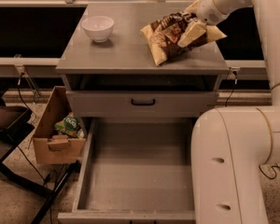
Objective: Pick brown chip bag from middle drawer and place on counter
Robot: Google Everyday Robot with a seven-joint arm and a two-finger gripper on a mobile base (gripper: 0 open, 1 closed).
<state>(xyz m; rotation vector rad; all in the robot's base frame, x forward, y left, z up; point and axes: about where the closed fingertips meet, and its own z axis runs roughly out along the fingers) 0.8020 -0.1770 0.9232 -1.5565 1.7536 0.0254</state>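
Note:
The brown chip bag (170, 36) lies on the counter (121, 50), toward its right side, dark brown with tan ends. My gripper (192, 26) is at the bag's right end, reaching in from the upper right and touching or just above the bag. The middle drawer (135, 171) is pulled out at the bottom of the camera view, and its grey floor is bare.
A white bowl (98, 28) stands on the counter's left side. A closed drawer front with a black handle (143, 101) sits above the open drawer. A cardboard box (56, 134) holding a green packet (70, 124) stands at the left. My white arm (233, 167) fills the right.

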